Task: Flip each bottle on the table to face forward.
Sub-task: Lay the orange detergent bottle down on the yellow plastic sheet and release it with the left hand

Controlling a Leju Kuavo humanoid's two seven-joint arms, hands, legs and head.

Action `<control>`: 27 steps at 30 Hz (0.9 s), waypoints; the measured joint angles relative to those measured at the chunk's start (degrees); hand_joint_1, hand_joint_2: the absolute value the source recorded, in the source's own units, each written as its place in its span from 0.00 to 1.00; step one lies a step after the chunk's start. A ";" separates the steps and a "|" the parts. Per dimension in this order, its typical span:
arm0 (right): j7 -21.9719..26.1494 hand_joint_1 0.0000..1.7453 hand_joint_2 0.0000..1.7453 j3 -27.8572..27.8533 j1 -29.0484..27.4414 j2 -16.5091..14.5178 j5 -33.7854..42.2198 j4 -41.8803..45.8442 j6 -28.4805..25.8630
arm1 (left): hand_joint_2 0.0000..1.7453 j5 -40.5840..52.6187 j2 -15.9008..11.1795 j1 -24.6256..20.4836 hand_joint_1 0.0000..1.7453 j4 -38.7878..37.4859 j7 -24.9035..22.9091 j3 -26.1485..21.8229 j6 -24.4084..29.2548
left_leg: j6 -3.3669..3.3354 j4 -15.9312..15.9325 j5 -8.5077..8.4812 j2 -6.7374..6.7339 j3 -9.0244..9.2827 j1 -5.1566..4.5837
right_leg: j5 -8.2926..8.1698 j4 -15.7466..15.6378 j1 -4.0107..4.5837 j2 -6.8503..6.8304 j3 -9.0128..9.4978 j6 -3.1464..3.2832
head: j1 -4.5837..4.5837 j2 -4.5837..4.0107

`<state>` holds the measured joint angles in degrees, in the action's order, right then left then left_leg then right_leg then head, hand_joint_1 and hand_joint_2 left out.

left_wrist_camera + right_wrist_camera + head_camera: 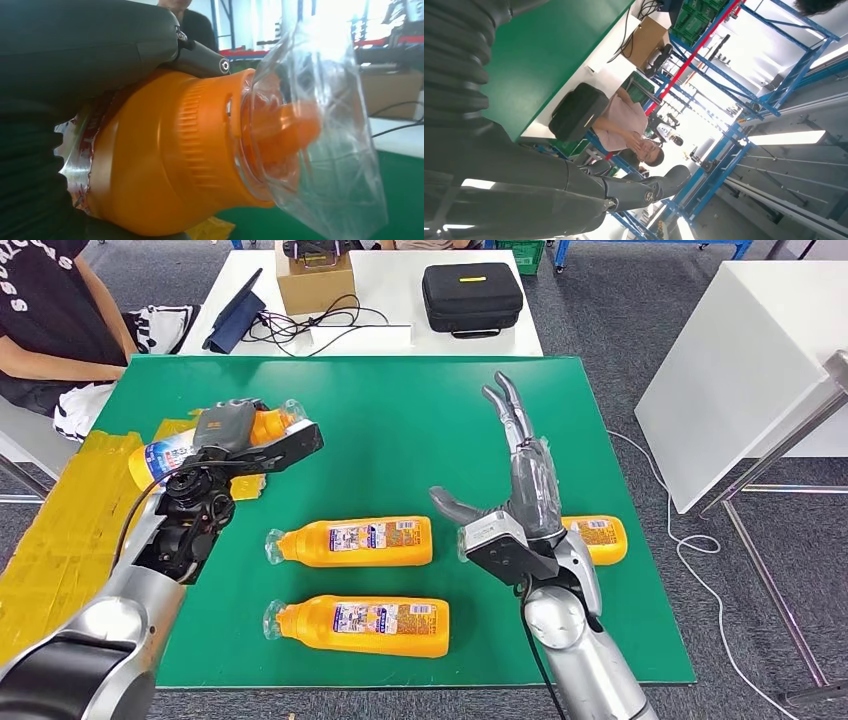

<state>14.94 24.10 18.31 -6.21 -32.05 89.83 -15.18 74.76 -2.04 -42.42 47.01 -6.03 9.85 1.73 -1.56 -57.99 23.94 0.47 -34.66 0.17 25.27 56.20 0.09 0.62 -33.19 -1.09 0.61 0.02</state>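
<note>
Bottles: orange plastic, printed labels, clear film bagged over each cap. You've got one bottle [165,453] lifted off the green tabletop [400,420] at 9 o'clock, left hand [232,435] fingers wrapped around its body; the close wrist view shows ribbed orange shoulder and crinkled film. Two bottles lie flat near 6 o'clock, upper bottle [352,542] and lower bottle [358,626], caps at 9. Fourth bottle [597,538] sits at 3 o'clock, mostly hidden behind the right hand [518,502], cap at 9. Right fingers spread, holding nothing, hovering above the tabletop.
</note>
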 joint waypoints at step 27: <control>-0.46 0.00 1.00 -1.20 -0.20 -0.84 -0.88 -0.43 0.76 | 1.00 2.82 -2.07 -1.95 0.75 -16.94 -2.18 -4.05 -1.64 | 0.00 0.00 0.00 0.01 -0.01 0.01 | 0.00 0.02 0.00 0.00 0.00 0.00 | 0.00 0.00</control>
<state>14.49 22.91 18.11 -7.04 -32.94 89.40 -14.43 77.58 -4.10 -44.38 30.07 -8.22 5.79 0.09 -1.56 -57.99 23.94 0.47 -34.67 0.17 25.27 56.22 0.09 0.62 -33.19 -1.09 0.61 0.02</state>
